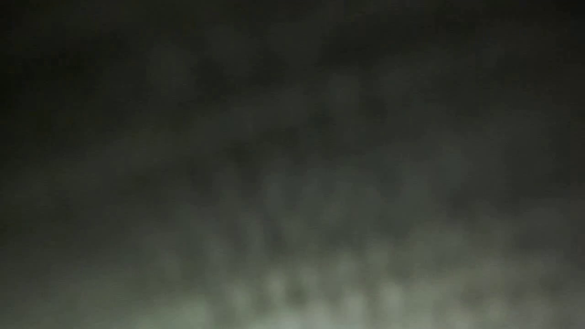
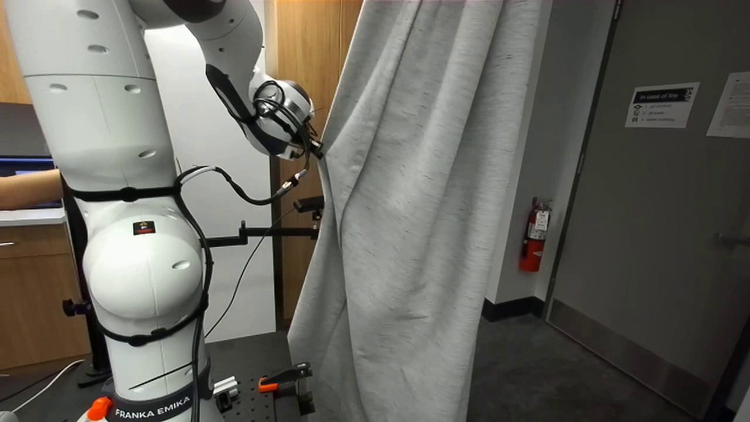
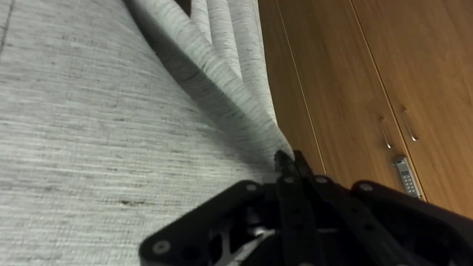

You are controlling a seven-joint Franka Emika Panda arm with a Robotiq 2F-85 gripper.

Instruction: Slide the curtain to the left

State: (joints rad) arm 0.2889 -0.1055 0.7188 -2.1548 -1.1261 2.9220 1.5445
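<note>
The hand (image 3: 291,159) is closed, pinching a side edge of the grey curtain (image 2: 422,205). Fabric hangs in deep folds beside the arm (image 2: 114,135), tapering to the grip. Wooden cabinets (image 3: 340,92) stand beyond that edge; in an exterior view, dark floor (image 2: 521,363) separates the opposite edge from the door (image 2: 650,223).

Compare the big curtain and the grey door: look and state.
The curtain is light grey, streaked fabric; the door is darker grey and bears paper notices. The curtain hangs in deep folds, while the door is flat. The gripper pinches the curtain's edge; it isn't touching the door. Both are grey and run past the top of the picture in an exterior view.
</note>
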